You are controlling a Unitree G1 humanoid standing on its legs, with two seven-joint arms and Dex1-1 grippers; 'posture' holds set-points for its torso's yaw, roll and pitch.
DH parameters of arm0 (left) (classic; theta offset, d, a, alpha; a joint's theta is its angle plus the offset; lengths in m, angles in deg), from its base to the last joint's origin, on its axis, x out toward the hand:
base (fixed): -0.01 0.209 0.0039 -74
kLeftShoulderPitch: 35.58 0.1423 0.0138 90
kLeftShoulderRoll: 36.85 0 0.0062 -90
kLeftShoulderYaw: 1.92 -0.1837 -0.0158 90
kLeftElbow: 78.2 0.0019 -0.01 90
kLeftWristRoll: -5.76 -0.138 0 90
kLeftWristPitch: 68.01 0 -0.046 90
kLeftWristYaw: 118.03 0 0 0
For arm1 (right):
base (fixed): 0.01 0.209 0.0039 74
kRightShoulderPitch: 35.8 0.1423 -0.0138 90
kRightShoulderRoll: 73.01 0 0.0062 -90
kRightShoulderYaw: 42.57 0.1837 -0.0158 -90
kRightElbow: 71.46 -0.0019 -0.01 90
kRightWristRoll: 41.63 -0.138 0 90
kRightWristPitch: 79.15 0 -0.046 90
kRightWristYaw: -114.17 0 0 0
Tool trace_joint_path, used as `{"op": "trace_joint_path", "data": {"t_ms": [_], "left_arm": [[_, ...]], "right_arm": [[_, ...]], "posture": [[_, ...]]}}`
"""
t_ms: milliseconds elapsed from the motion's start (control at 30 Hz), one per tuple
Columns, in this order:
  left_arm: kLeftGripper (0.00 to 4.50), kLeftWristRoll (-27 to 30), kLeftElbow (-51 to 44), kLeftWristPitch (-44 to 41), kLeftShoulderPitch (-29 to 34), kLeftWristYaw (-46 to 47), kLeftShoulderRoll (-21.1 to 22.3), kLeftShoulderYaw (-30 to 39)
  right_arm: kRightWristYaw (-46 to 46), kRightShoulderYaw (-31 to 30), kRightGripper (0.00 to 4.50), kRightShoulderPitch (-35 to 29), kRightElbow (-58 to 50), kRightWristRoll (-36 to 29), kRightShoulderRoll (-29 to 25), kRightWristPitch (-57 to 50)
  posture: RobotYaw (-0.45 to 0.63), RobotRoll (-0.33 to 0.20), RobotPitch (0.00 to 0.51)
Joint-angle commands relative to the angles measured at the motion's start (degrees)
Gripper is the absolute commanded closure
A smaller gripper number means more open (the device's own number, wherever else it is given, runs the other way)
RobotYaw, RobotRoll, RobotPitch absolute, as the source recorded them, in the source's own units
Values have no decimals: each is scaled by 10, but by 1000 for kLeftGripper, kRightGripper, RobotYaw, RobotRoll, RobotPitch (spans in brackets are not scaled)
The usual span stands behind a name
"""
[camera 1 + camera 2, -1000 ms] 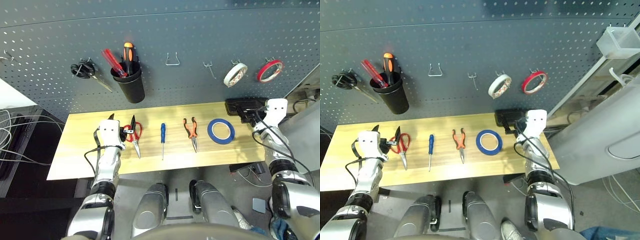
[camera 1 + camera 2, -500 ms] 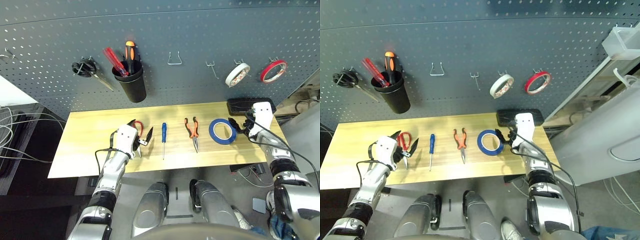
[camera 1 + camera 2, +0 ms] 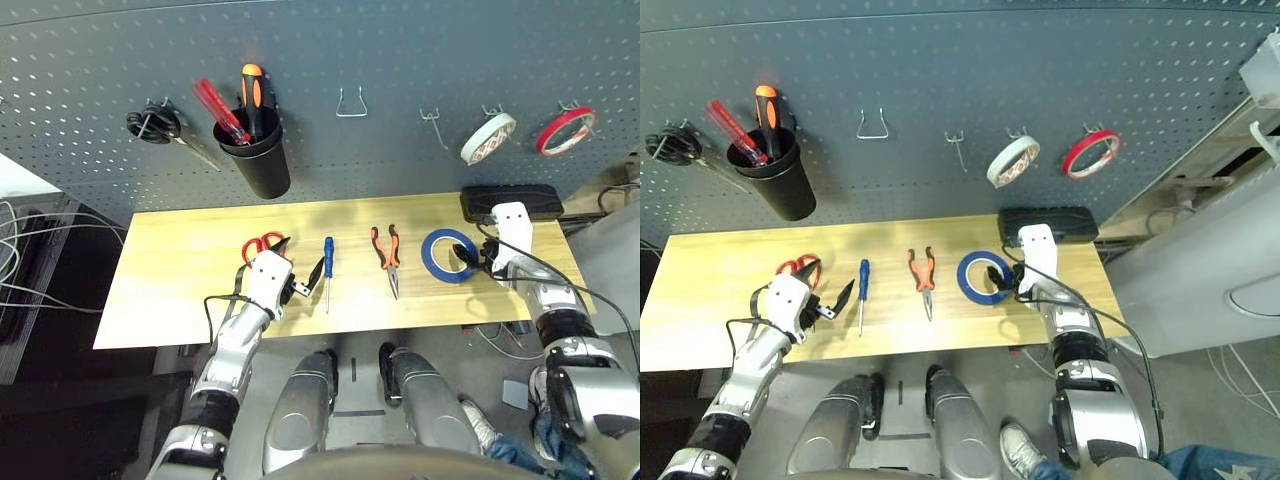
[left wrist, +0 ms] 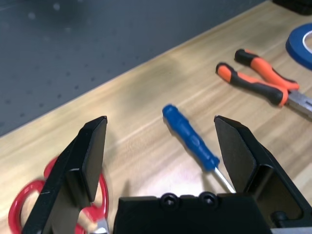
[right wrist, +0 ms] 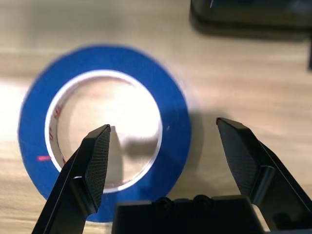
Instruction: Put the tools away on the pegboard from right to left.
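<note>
1. Four tools lie in a row on the counter, handles toward the pegboard: blue tape roll, needle-nose pliers, blue-handled screwdriver, red-handled scissors. None is hung yet.
2. Right gripper: jaws wide apart, holding nothing. They straddle the near wall of the tape roll, one finger over the roll's open centre, the other outside its rim. Judged: a set-up for pinching the wall, which fits a right-to-left order, since the roll is the rightmost tool.
3. Left gripper: jaws wide apart, empty. The screwdriver's handle lies between and just ahead of them, the scissors' red loops under the finger on the scissors' side, the pliers beyond the other finger. Judged: waiting near its own end of the row.
4. On the pegboard: a white tape roll and a red tape roll hang on hooks at the right gripper's side; an empty single hook and a wide wire hook stand free between them and the black cup, which holds two other screwdrivers. Black-handled scissors hang beyond the cup. Judged: the free hooks are left for the roll and the pliers.
5. A flat black box lies just beyond the right gripper.
6. Writing: none readable; a small red mark on the roll's inner core cannot be made out.
</note>
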Motion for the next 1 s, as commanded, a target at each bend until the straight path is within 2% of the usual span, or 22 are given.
{"op": "trace_joint_path", "data": {"t_ms": [33, 133, 233, 533, 567, 800, 1000], "left_arm": [[26, -7, -10, -11, 16, -2, 0, -7], [26, -7, -16, -15, 17, 1, 0, -6], [0, -7, -24, -18, 21, 5, -1, -4], [0, -8, -27, -10, 25, 18, -5, -3], [0, -7, -25, -7, 23, 20, -5, -2], [0, -2, -13, 23, 6, 27, -9, 1], [0, 0, 1, 43, -7, 31, -11, 4]], "right_arm": [[-8, -6, 15, -8, 12, 7, 6, -16], [-10, -7, 15, 1, 24, 8, 11, -20], [-17, -7, 562, 10, 35, 10, 15, -30], [-27, -5, 3643, 21, 38, 13, 16, -42], [-29, -4, 3771, 22, 39, 13, 16, -40], [-32, -7, 3771, 23, 30, 22, 10, 6], [-14, -15, 3772, -17, -50, 30, 1, 80]], "posture": [[74, 0, 330], [86, 0, 335], [98, 0, 337], [103, 0, 319], [103, 0, 317], [104, 0, 287], [97, 0, 264]]}}
